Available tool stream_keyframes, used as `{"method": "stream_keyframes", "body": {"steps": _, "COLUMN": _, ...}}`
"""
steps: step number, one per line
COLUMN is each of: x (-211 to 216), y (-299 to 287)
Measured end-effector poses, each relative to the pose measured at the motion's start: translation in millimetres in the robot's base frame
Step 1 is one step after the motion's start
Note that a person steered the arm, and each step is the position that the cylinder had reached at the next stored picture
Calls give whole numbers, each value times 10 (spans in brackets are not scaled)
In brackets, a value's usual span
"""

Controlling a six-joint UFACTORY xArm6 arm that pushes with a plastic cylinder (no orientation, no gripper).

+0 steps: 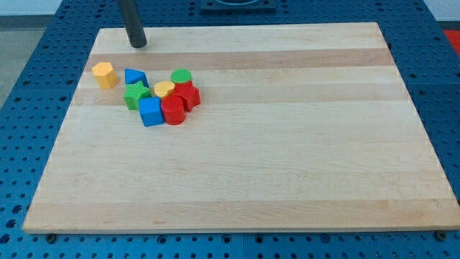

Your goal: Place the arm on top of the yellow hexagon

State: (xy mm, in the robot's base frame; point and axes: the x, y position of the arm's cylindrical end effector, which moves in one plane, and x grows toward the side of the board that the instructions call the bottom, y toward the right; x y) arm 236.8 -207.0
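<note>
The yellow hexagon [105, 74] lies alone near the board's upper left. My tip [138, 44] rests on the board above and to the right of it, apart from it. To the hexagon's right is a tight cluster: a blue triangle [134, 76], a green star [136, 95], a yellow heart [164, 89], a green round block [181, 75], a red star, a red round block [173, 111] and a blue cube [151, 111].
The wooden board [287, 144] sits on a blue perforated table [29, 86]. The rod comes down from the view's top edge.
</note>
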Motion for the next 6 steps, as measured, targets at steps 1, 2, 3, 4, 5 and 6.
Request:
{"method": "stream_keyframes", "body": {"steps": 1, "x": 77, "y": -470}}
{"method": "stream_keyframes", "body": {"steps": 2, "x": 163, "y": -965}}
{"method": "stream_keyframes", "body": {"steps": 3, "x": 175, "y": -980}}
{"method": "stream_keyframes", "body": {"steps": 4, "x": 262, "y": -945}}
{"method": "stream_keyframes", "body": {"steps": 5, "x": 1001, "y": -623}}
{"method": "stream_keyframes", "body": {"steps": 6, "x": 1034, "y": -612}}
